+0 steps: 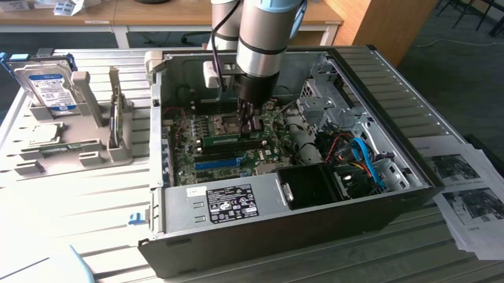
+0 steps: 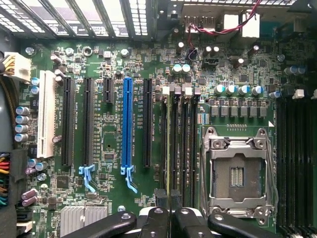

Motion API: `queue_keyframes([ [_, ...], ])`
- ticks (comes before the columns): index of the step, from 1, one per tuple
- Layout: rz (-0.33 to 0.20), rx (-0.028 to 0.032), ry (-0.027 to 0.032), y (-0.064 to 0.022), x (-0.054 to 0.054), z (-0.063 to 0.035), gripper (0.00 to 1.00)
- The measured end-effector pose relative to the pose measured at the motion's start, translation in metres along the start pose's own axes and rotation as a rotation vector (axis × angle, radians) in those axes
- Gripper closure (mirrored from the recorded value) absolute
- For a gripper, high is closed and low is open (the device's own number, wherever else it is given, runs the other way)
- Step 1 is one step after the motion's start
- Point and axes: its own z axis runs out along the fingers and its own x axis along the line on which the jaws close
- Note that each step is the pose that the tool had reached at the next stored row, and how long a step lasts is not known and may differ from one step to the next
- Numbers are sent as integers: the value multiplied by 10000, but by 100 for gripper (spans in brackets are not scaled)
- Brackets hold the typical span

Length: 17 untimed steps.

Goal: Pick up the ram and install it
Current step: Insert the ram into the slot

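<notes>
We see the ram [image 1: 226, 140] standing on its thin edge on the green board [image 1: 264, 154] inside the computer case [image 1: 409, 118]. Its long side runs across, from the exterior view's left to right. The gripper [image 1: 250, 124] is right over its right end, fingers [image 2: 161, 198] pressed close together.

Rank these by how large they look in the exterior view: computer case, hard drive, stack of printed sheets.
1. computer case
2. stack of printed sheets, nearer the camera and cut off at the frame edge
3. hard drive
</notes>
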Motion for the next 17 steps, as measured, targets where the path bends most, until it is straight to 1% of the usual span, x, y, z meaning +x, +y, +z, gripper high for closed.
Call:
queue_keyframes([
  [12, 0, 0, 2, 13, 1, 7, 89],
  [17, 1, 1, 0, 12, 5, 23, 89],
])
